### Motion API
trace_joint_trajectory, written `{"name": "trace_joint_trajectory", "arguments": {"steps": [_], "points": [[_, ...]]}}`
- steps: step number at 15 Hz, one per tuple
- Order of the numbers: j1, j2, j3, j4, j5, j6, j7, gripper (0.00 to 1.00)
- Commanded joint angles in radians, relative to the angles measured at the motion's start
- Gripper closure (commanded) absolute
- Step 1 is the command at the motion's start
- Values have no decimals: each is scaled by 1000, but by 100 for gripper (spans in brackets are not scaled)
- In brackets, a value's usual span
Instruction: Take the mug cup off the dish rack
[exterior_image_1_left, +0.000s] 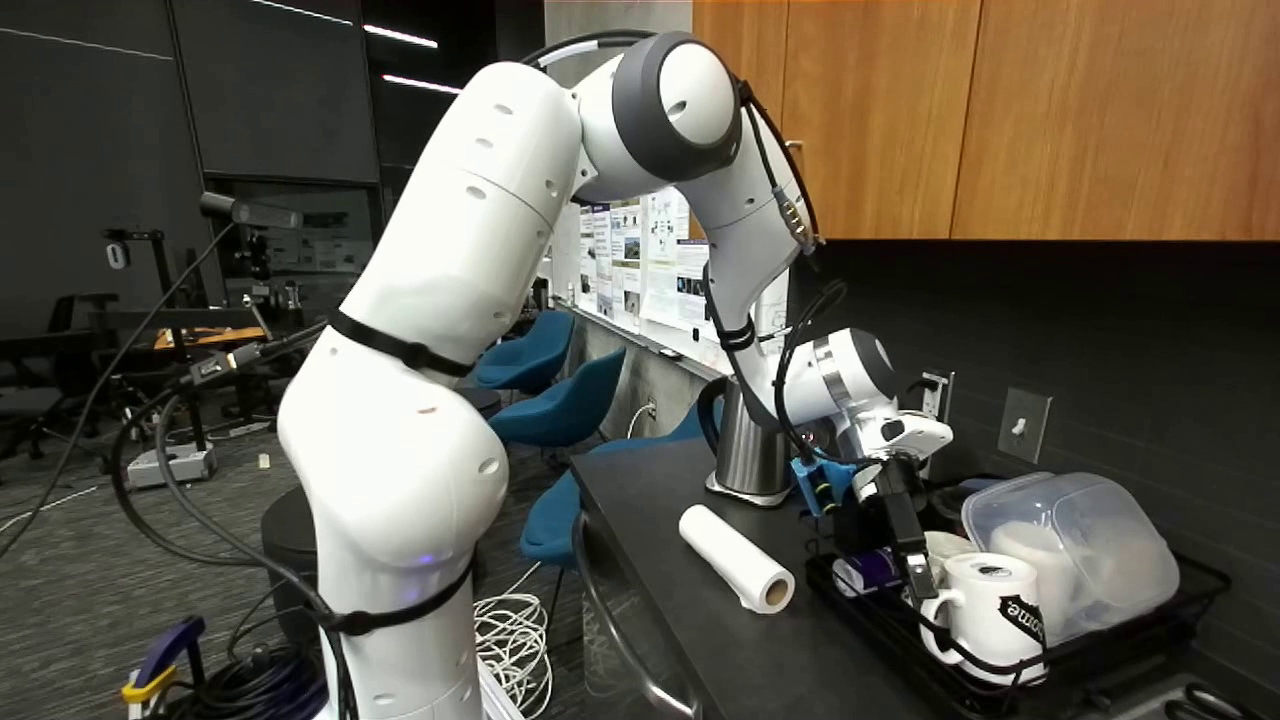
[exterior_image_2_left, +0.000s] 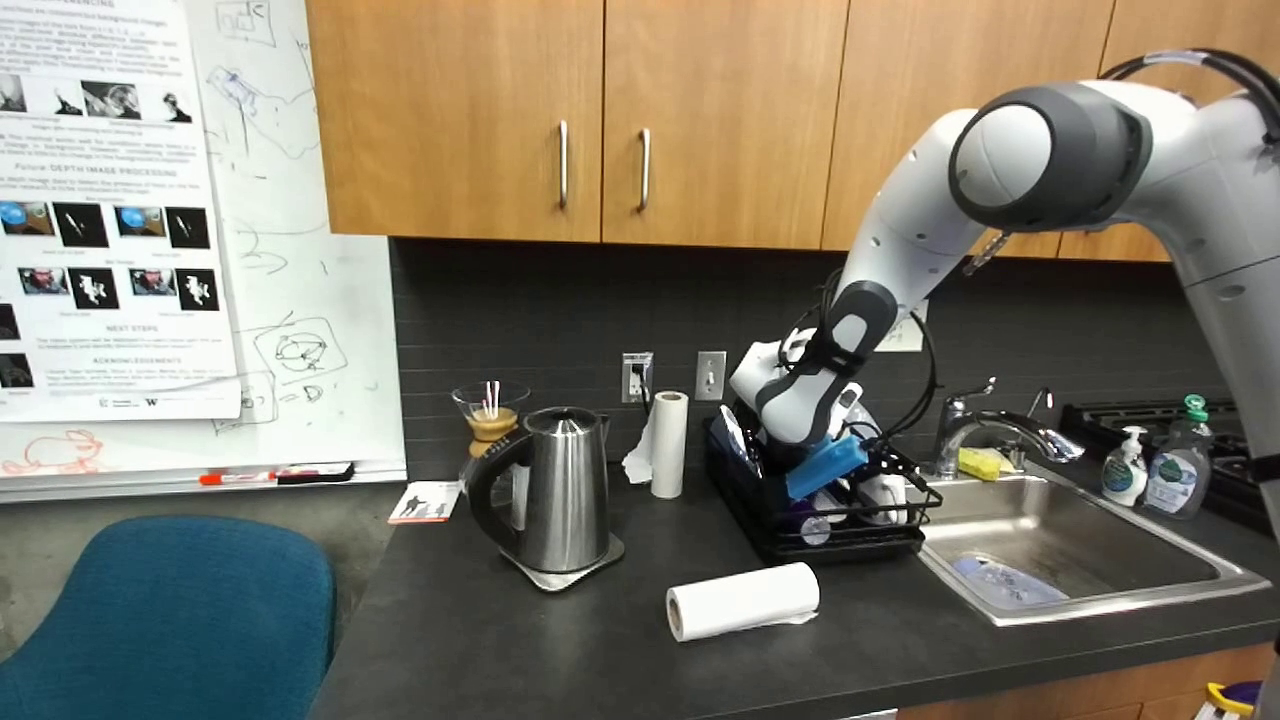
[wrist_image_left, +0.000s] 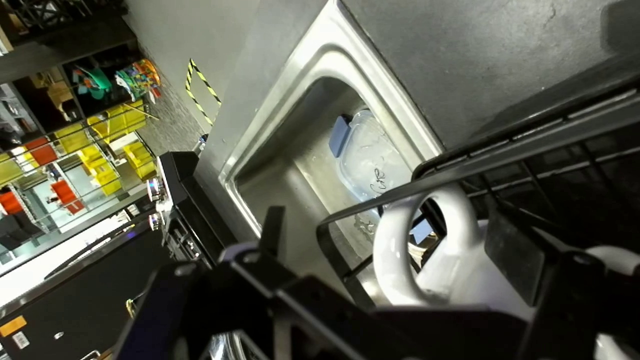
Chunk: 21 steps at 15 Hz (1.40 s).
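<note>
The mug cup (exterior_image_1_left: 985, 612), white with black markings, stands upside down in the black dish rack (exterior_image_1_left: 1120, 642) in an exterior view. Its handle (wrist_image_left: 392, 255) points toward my gripper in the wrist view. My gripper (wrist_image_left: 395, 245) is open, with its two fingers apart on either side of the handle; the fingers do not close on it. In an exterior view a gripper finger (exterior_image_1_left: 915, 570) reaches down beside the handle. In another exterior view the rack (exterior_image_2_left: 835, 545) shows, but the arm and wrist mostly cover the mug. The mug's inside is hidden from the wrist view.
A clear plastic container (exterior_image_1_left: 1110, 550) and a purple can (exterior_image_1_left: 868, 570) share the rack. A paper towel roll (exterior_image_2_left: 742, 602) lies on the counter. A steel kettle (exterior_image_2_left: 567, 495) and an upright roll (exterior_image_2_left: 670, 445) stand farther off. The sink (exterior_image_2_left: 1070, 540) and faucet (exterior_image_2_left: 960, 430) adjoin the rack.
</note>
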Motion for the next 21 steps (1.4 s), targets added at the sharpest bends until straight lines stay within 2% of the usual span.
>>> {"name": "trace_joint_trajectory", "arguments": {"steps": [1, 3, 4, 6, 15, 19, 20, 21], "points": [[-2, 1, -10, 4, -23, 3, 13, 0], [-13, -3, 1, -5, -24, 44, -30, 0], [-2, 2, 1, 1, 0, 5, -9, 0], [-2, 2, 2, -1, 1, 5, -11, 0], [-22, -24, -16, -66, -94, 167, -11, 0], [-25, -9, -26, -67, -119, 167, 3, 0], [-24, -6, -29, -67, -124, 160, 12, 25], [-23, -6, -32, -66, -127, 154, 18, 26]]}}
